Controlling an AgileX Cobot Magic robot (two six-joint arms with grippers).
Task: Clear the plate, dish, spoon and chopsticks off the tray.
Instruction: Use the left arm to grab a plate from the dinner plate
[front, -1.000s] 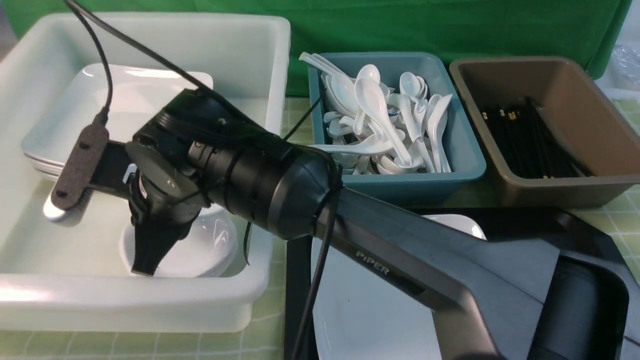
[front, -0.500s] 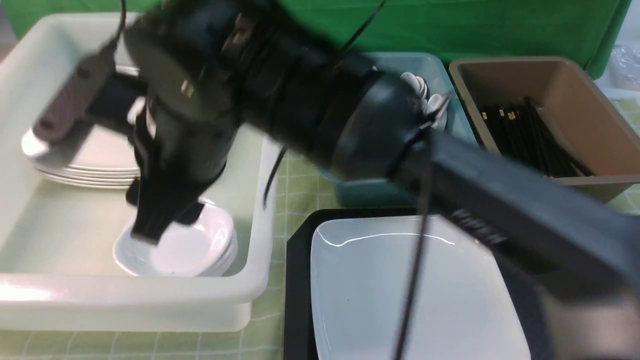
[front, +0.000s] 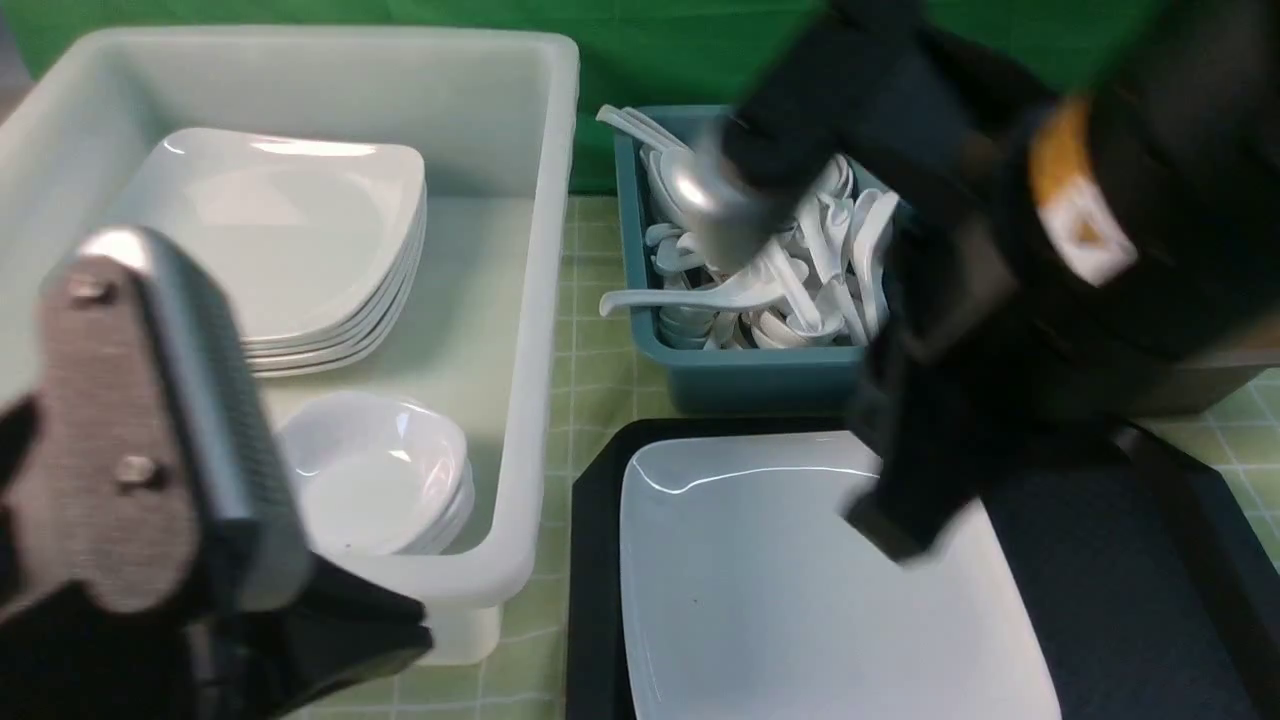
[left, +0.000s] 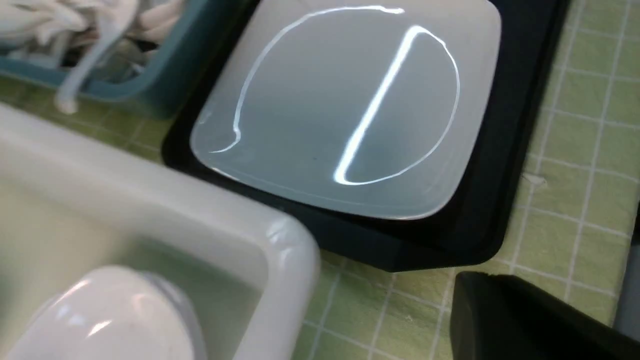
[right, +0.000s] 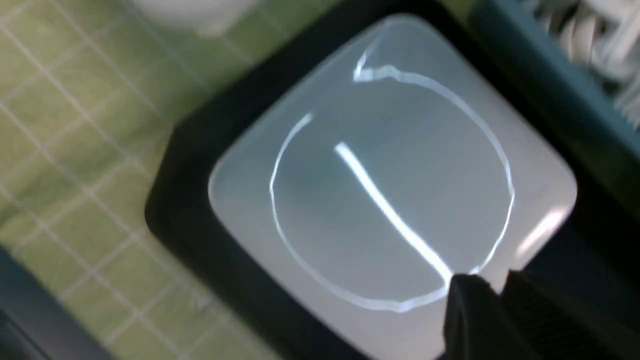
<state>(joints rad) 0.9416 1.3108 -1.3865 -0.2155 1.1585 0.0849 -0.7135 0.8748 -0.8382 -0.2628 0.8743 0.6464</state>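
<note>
Front view: glossy white rounded-square plate (front: 780, 600) lies on black tray (front: 1100, 600).

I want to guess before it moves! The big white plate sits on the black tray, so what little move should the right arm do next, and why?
Probably leave the plate to the left arm and draw the right end effector back from the plate's far right edge. It hovers over that edge, and the plate lies on the tray, not yet cleared.

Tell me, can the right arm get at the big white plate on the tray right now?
Probably yes: the right gripper hovers above the plate, near its far right edge, and nothing lies on it.
</note>
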